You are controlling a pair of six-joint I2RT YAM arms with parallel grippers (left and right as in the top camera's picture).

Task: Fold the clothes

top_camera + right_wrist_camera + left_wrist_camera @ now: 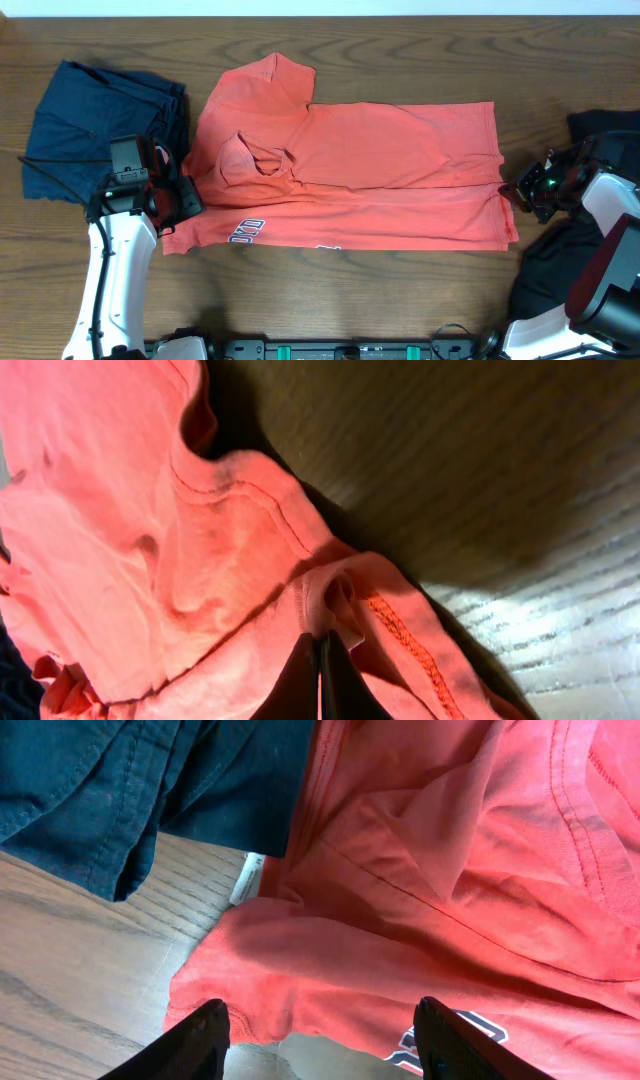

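Note:
A coral-red T-shirt [370, 170] lies spread across the middle of the wooden table, its near long side folded partly over, with dark lettering near the front left. My left gripper [180, 198] is open at the shirt's left end; in the left wrist view its fingers [320, 1038] straddle the shirt's sleeve edge [300, 990] above the table. My right gripper [518, 192] is at the shirt's right hem. In the right wrist view its fingers [320, 660] are shut on a fold of the shirt hem [335, 595].
A dark navy garment [95, 125] lies bunched at the back left, touching the shirt's left end; it also shows in the left wrist view [130, 790]. A black garment [570, 260] lies at the right edge under the right arm.

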